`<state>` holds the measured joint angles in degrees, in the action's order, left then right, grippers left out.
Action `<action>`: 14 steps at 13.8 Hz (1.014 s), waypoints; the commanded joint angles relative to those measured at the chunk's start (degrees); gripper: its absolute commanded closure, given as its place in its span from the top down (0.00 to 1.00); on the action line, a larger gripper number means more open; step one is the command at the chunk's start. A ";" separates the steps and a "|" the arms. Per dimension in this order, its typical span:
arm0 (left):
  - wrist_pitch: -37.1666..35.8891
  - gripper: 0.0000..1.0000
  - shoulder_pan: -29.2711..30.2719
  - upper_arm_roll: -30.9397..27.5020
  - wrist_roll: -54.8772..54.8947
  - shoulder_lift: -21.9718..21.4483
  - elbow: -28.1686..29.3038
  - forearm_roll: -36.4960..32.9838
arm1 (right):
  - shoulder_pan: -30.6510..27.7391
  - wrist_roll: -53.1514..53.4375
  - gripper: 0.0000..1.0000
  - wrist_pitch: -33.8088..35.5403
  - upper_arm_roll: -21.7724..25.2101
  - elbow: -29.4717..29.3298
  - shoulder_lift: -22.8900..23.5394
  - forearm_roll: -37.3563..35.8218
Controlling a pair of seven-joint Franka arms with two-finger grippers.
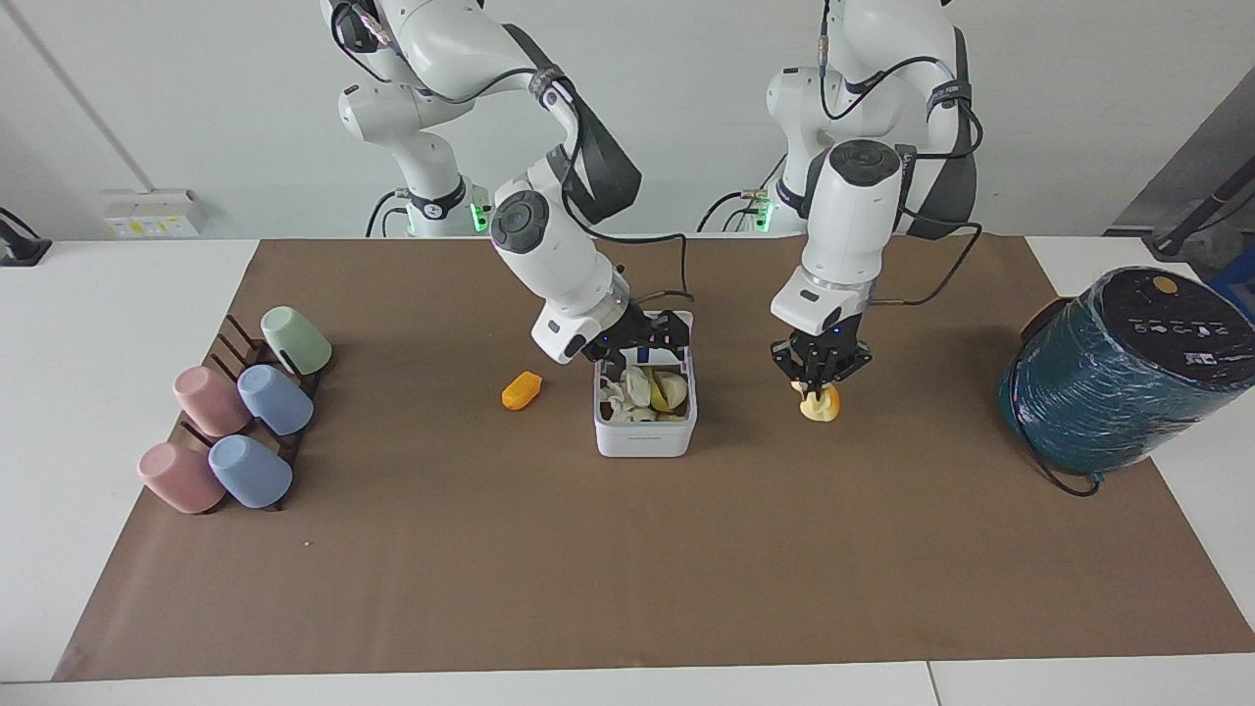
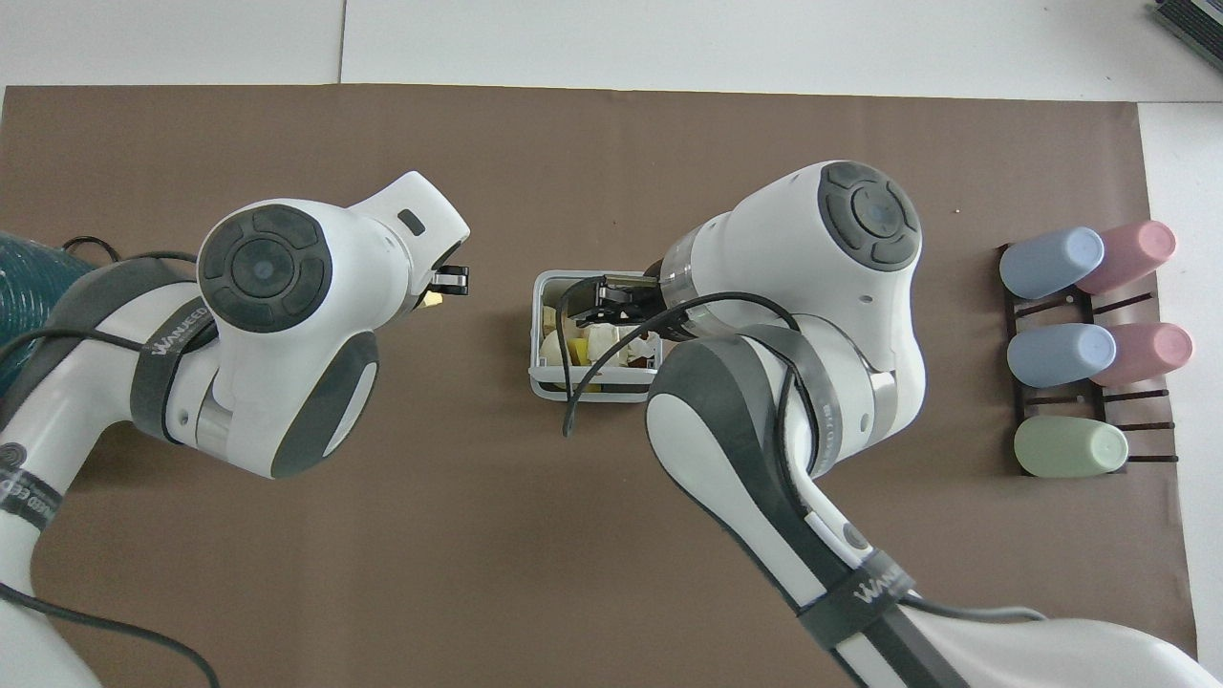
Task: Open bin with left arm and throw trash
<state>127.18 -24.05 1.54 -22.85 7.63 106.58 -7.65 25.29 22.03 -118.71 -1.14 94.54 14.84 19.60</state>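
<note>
The white bin [image 1: 644,439] stands open mid-mat, with cream and yellow lumps of trash [image 1: 647,392] inside it. My right gripper [image 1: 647,351] hangs open just over the bin's robot-side edge and hides part of the bin's open top. My left gripper [image 1: 819,385] is shut on a pale yellow lump [image 1: 822,406], held above the mat beside the bin toward the left arm's end. An orange lump [image 1: 521,389] lies on the mat beside the bin toward the right arm's end. From overhead, the bin [image 2: 541,377], the right gripper [image 2: 611,291] and the left gripper [image 2: 451,281] show; the right arm hides the orange lump.
A large teal wrapped cylinder [image 1: 1118,378] lies at the left arm's end of the mat, a cable at its foot. A dark rack with several pastel cups [image 1: 235,422] sits at the right arm's end, also seen overhead as the cup rack [image 2: 1080,354].
</note>
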 commanded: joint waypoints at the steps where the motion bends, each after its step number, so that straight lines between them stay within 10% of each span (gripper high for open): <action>1: -0.80 0.00 -1.96 0.04 -2.98 0.80 -2.42 2.88 | -5.32 -1.02 1.00 2.86 -0.44 1.26 -3.84 -6.57; 10: 6.67 0.00 -8.98 0.13 -5.01 1.33 -1.64 12.39 | -16.76 4.11 1.00 -1.85 -0.44 21.54 -9.92 -11.95; 11: 6.76 0.22 -9.60 0.21 -4.83 1.33 -1.64 12.48 | -16.07 7.64 1.00 -4.66 -0.53 23.91 -9.57 -11.95; 13: 6.68 1.00 -11.53 0.21 -4.57 1.24 -1.64 12.48 | -14.57 10.13 1.00 -7.40 -0.53 25.78 -8.61 -11.95; 14: 6.07 1.00 -11.72 0.21 -4.92 1.15 -1.90 12.48 | -14.30 10.31 1.00 -7.67 -0.62 25.78 -7.91 -11.17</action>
<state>133.00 -34.29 2.47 -27.35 9.06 104.66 3.85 10.40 29.58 -124.53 -1.30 118.38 7.49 9.08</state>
